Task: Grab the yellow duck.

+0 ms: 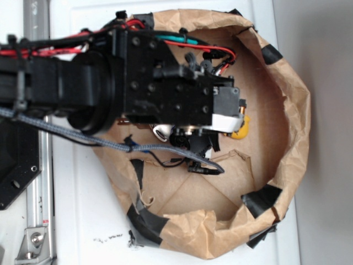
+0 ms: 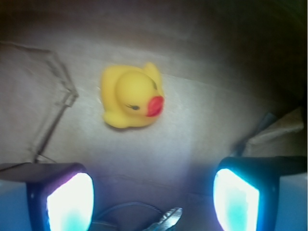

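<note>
Hovering wide open, gripper (image 2: 153,192) above the yellow duck (image 2: 132,96) (beak pointing right), not touching it.

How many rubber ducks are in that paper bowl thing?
1. The yellow duck sits on the brown paper floor, ahead of the open gripper. The arm could hide others.

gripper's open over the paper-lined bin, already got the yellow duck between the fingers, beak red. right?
Not quite. In the wrist view the yellow duck lies on the paper floor ahead of the open gripper, clear of both fingers, not between them. The rest holds: open gripper, paper-lined bin, red beak.
</note>
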`<state>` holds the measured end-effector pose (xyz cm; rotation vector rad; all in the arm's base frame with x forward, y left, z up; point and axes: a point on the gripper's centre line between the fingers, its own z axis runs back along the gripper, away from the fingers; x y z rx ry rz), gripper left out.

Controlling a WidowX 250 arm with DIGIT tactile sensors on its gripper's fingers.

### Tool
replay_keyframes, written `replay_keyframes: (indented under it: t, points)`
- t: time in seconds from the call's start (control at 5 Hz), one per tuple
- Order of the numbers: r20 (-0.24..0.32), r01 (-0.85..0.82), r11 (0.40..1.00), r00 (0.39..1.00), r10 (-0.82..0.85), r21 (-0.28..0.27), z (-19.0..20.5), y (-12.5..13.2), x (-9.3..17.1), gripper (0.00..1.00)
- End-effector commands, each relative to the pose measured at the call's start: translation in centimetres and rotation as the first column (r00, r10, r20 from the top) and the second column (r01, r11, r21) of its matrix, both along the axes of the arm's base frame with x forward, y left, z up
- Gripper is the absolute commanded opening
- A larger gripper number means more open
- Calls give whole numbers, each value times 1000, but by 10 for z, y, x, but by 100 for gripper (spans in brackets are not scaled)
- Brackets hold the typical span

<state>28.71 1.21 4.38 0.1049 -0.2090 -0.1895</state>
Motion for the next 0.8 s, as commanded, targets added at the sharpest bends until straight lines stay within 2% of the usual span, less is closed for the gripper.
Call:
replay_keyframes:
  t: [0.0, 0.2, 0.4, 0.6]
  points:
    - [74, -4, 1000, 997, 6, -18, 6, 1, 38, 100]
    - [53, 1, 1000, 999, 0, -24, -5, 1, 47, 100]
    - [45, -10, 1000, 999, 10, -8, -9, 6, 45, 100]
    - [29, -16, 1000, 999, 17, -26, -13, 10, 46, 100]
